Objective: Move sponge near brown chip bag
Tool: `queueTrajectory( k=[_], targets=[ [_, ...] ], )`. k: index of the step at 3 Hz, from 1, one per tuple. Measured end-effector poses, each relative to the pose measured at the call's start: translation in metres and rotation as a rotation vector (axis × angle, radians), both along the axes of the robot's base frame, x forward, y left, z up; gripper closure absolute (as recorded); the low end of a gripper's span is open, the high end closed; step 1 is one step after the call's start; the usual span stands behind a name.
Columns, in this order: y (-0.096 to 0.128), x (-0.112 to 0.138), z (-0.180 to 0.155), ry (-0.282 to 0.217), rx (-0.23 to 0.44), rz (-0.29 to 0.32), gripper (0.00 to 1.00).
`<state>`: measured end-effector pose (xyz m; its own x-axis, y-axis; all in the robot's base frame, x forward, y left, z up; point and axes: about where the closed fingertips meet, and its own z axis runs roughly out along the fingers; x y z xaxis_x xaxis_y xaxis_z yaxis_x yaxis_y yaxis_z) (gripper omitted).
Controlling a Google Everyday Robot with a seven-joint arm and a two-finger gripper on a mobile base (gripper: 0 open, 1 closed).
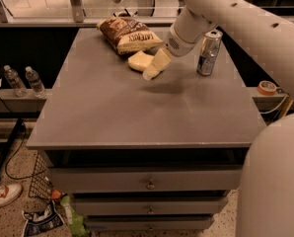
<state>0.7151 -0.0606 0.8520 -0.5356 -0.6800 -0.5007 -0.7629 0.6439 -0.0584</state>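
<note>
The gray surface (137, 117) tops a cabinet of drawers (112, 179). Three things rest on its far half. The brown chip bag (129, 33) lies flat near the back edge. The pale yellow sponge (138, 60) lies just in front of the bag, close against its near edge. A silver-blue drink can (208, 52) stands upright to the right, well apart from both. The end effector (154, 68) hangs at the sponge's right side, above its own shadow on the bare surface.
</note>
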Motion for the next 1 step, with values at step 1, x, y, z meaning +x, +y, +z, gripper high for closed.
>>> queueTrajectory(
  k=[1],
  targets=[
    [-0.0358,-0.0244,0.0312,-0.072,0.006,-0.058,0.00]
  ],
)
